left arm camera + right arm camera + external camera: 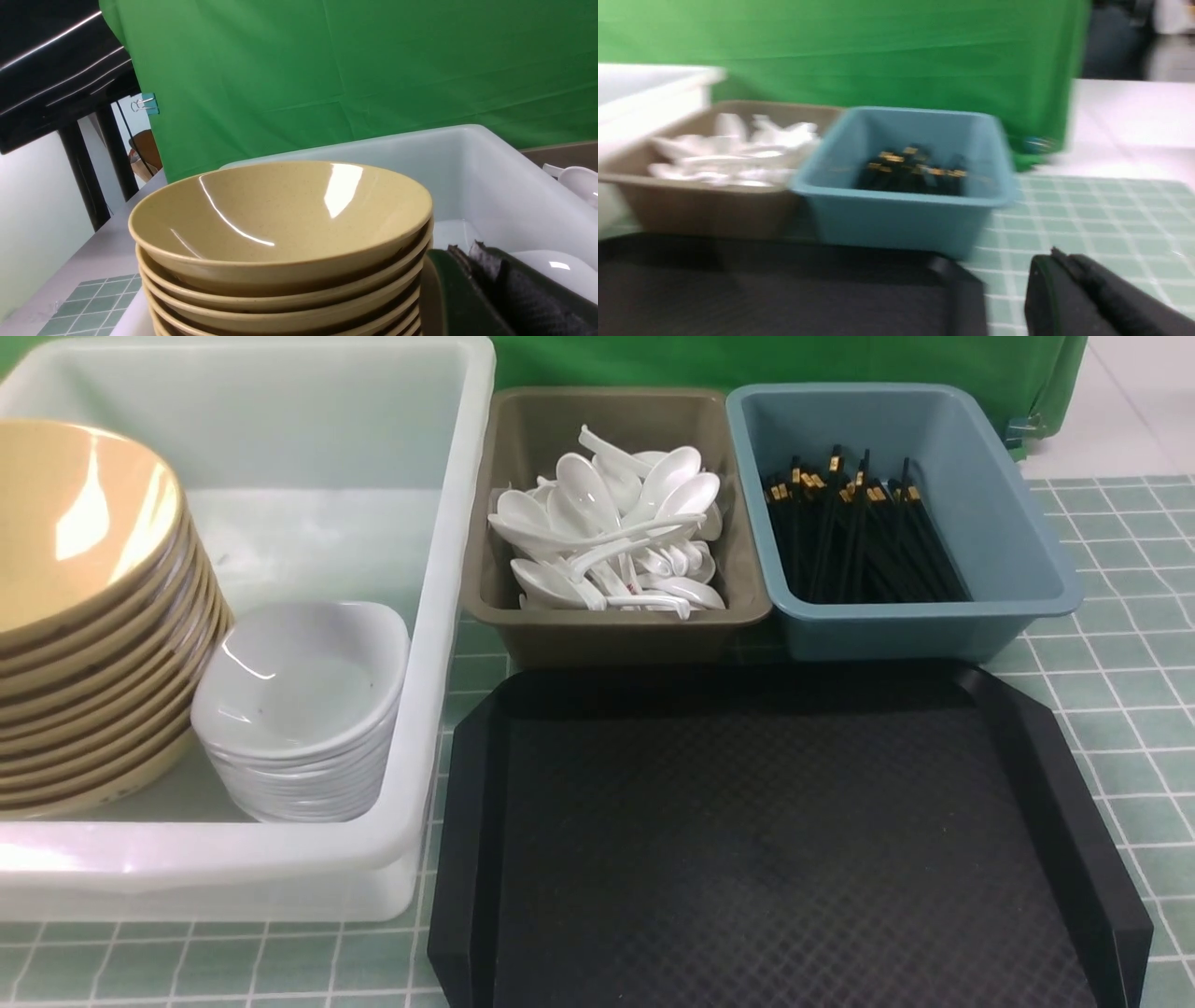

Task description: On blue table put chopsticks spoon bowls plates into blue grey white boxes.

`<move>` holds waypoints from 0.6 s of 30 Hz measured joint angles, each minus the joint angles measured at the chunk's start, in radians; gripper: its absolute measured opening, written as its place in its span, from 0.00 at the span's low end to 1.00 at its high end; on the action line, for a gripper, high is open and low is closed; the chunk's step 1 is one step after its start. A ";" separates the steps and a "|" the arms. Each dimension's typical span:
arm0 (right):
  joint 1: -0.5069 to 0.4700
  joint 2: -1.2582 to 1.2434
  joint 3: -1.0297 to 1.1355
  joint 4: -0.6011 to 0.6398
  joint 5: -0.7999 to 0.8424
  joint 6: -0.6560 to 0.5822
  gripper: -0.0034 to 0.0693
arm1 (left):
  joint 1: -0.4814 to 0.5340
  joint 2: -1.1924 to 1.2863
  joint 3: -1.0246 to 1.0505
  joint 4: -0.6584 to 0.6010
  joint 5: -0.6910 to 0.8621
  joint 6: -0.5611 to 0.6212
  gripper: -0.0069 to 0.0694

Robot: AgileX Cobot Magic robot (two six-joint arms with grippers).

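Bowls [84,616] sit stacked at the left of the white tub [439,616], plates [303,709] nested just beside them, so the bulky ware shares the biggest bin. Spoons [611,537] fill the grey bin [485,588], chopsticks [859,532] the blue bin [1027,551], one kind per bin. I see nothing on the black tray [775,840] or loose on the bench [1120,709]; I judge sorting finished. Left fingers [486,289] near the bowls and right fingers [1083,298] over the bench are together, holding nothing.
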 joint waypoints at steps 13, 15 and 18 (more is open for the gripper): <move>-0.075 0.000 0.038 0.063 0.204 0.000 0.10 | 0.000 0.000 0.000 -0.001 -0.002 0.000 0.10; -0.075 0.000 0.038 0.064 0.205 0.000 0.10 | 0.000 0.000 0.000 -0.001 -0.002 -0.003 0.10; -0.075 0.000 0.037 0.064 0.207 0.000 0.10 | 0.000 0.000 0.000 -0.001 -0.002 -0.003 0.10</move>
